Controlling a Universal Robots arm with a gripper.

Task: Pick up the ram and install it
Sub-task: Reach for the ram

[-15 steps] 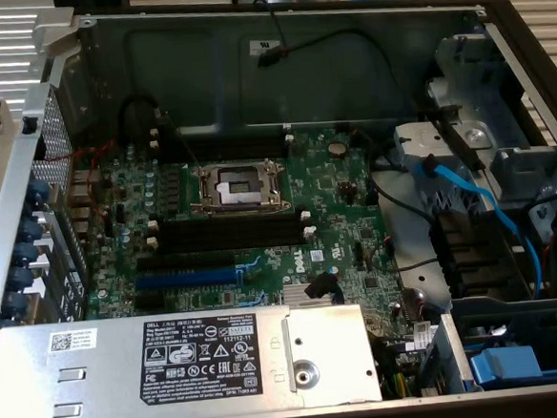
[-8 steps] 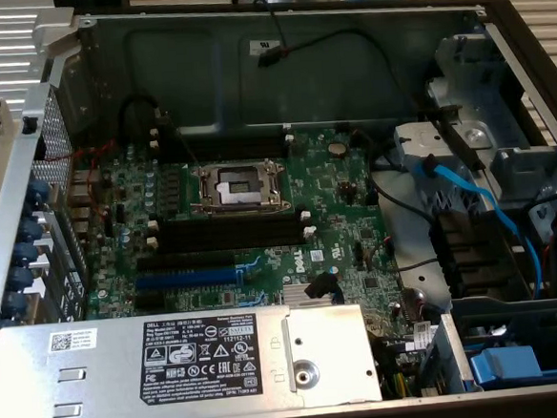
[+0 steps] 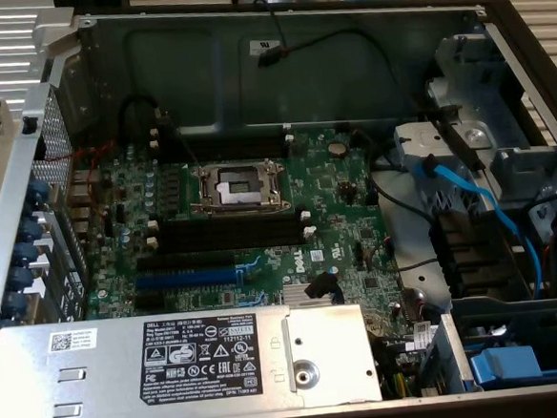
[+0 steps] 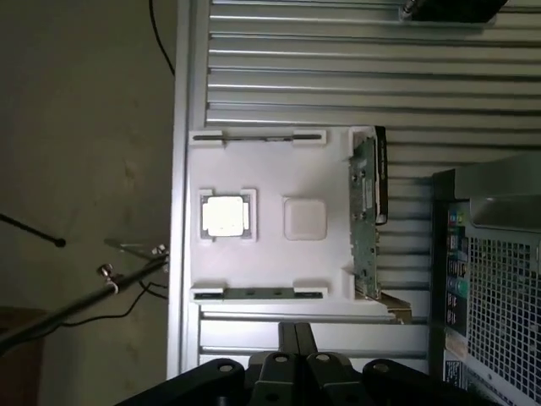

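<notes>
In the wrist view a white parts tray (image 4: 325, 169) lies on a ribbed metal surface beside the computer case. Two thin dark ram sticks stand on edge in the tray's white clips, one (image 4: 258, 293) along the side nearest my gripper and one (image 4: 258, 137) along the far side. My gripper (image 4: 296, 328) hovers above the tray's near edge, fingers shut together with nothing between them. In the exterior view the green motherboard (image 3: 335, 191) lies in the open case, with long black memory slots (image 3: 228, 234) with white end clips beside the processor socket (image 3: 239, 186).
The tray also holds a silver processor (image 4: 224, 214), an empty square recess (image 4: 304, 218) and a green card (image 4: 365, 211) standing on edge. A blue slot (image 3: 183, 278), a power supply (image 3: 175, 364), blue cables (image 3: 488, 204) and drive bays (image 3: 512, 260) crowd the case.
</notes>
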